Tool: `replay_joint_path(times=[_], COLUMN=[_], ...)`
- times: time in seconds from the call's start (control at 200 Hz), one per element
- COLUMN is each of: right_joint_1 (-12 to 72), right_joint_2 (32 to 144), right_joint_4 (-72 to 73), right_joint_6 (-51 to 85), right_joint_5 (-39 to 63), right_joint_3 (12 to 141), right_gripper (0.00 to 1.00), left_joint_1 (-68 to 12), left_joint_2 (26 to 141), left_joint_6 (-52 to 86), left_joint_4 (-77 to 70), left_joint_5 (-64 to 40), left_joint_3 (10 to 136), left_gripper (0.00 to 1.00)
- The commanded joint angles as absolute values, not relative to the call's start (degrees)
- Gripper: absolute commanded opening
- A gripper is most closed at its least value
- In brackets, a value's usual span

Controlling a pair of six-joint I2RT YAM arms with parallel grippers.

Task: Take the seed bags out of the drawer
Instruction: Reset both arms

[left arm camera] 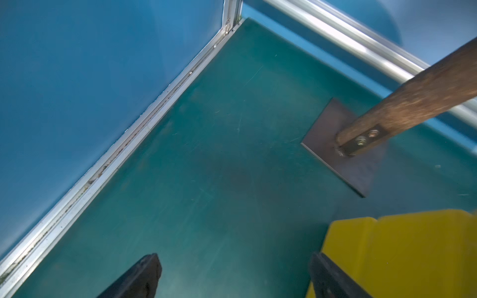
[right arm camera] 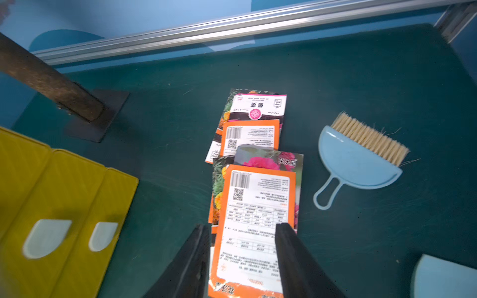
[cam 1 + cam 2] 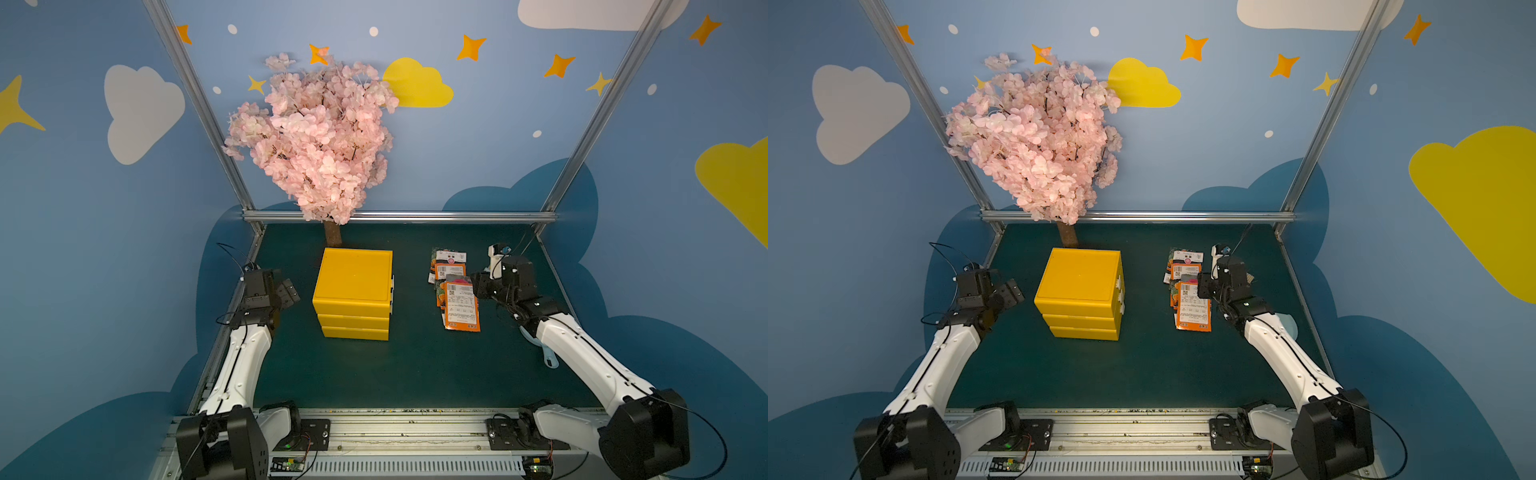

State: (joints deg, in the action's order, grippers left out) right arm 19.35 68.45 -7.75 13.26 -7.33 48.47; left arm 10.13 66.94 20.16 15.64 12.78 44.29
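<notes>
Several seed bags (image 3: 459, 305) (image 3: 1192, 307) lie overlapping on the green mat, right of the yellow drawer unit (image 3: 353, 286) (image 3: 1077, 282). Orange backs with white labels face up, and some show flower photos (image 2: 255, 219). All three drawers look pushed in, their white handles (image 2: 46, 237) on the side facing the bags. My right gripper (image 3: 478, 286) (image 3: 1204, 286) (image 2: 241, 229) hovers over the nearest bag with its jaws apart, and the bag lies flat below them. My left gripper (image 3: 291, 293) (image 3: 1013, 293) (image 1: 233, 260) is wide open and holds nothing, left of the unit (image 1: 400, 252).
A pink blossom tree's trunk (image 3: 332, 235) (image 2: 51, 80) stands on a metal base plate (image 1: 343, 149) just behind the drawer unit. A light blue dustpan brush (image 2: 358, 160) lies right of the bags, under my right arm (image 3: 550, 361). Aluminium rails edge the mat.
</notes>
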Motion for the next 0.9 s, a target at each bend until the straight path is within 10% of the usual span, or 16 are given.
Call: replay_joint_path(times=[0.0,0.746,0.796,0.841,0.896], right_joint_1=[18.53,3.88,3.87,4.22,4.22], right_joint_2=[66.57,81.57,83.33,84.67,84.83], right_joint_4=[6.1,38.23,38.43,40.24,39.84], right_joint_6=[7.35,2.95,0.7,2.01,1.63], right_joint_5=[-16.19,-13.21,-10.86,-12.02,-11.64], right_joint_3=[45.2,23.99,24.21,24.27,24.99], right_gripper=[0.48,0.52,0.59,0.96,0.98], left_joint_1=[10.27,-0.37,-0.66,-0.62,-0.62], left_joint_2=[70.67,85.33,85.69,85.7,85.78], left_joint_6=[17.72,5.67,5.33,5.5,5.4], left_joint_4=[8.48,-37.49,-36.94,-36.83,-36.66], left_joint_5=[16.13,18.58,18.25,18.34,18.16], left_joint_3=[42.23,26.78,27.24,27.33,27.42], left_gripper=[0.94,1.0,1.0,1.0,1.0])
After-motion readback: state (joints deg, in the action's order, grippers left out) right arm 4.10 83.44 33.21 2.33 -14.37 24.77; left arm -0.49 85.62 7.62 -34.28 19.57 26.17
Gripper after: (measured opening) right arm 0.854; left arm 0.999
